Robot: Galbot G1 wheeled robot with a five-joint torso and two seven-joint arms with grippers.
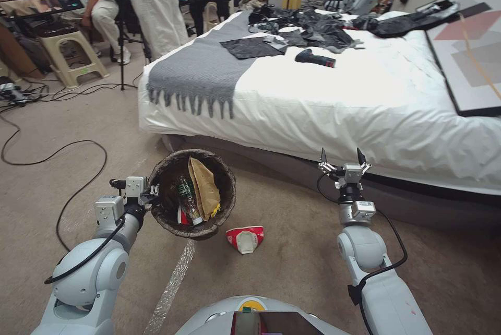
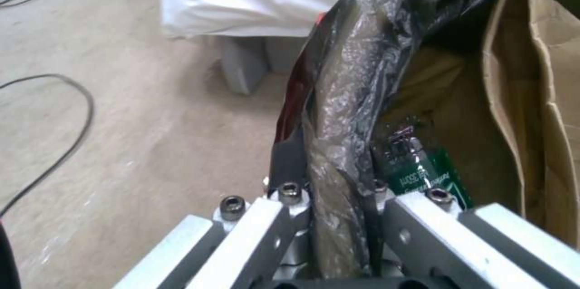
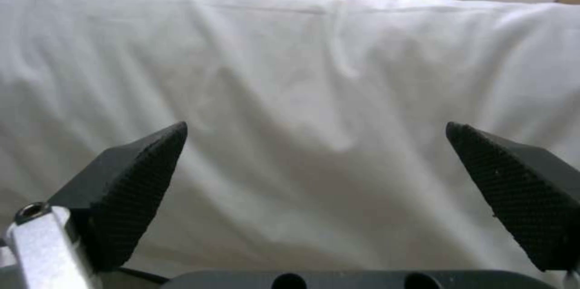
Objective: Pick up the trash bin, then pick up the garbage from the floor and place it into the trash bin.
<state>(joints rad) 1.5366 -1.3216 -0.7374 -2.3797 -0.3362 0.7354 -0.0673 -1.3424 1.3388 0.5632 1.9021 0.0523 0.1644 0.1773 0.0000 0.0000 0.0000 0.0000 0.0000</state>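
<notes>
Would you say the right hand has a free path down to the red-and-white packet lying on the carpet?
Probably yes: the right hand is open and empty, and bare carpet surrounds the red-and-white packet; the trash bin sits beside it, not over it.

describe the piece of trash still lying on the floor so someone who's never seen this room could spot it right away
Start at the white bed, then drop to the carpet in front of it. Just beside the bin held by the left gripper lies a crumpled red-and-white packet, the one piece of litter on the floor rather than in the bin.

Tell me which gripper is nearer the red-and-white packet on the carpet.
Left. The left gripper, clamped on the trash bin rim, sits above and to the left of the red-and-white packet; the open right gripper hangs farther off, facing the bed.
</notes>
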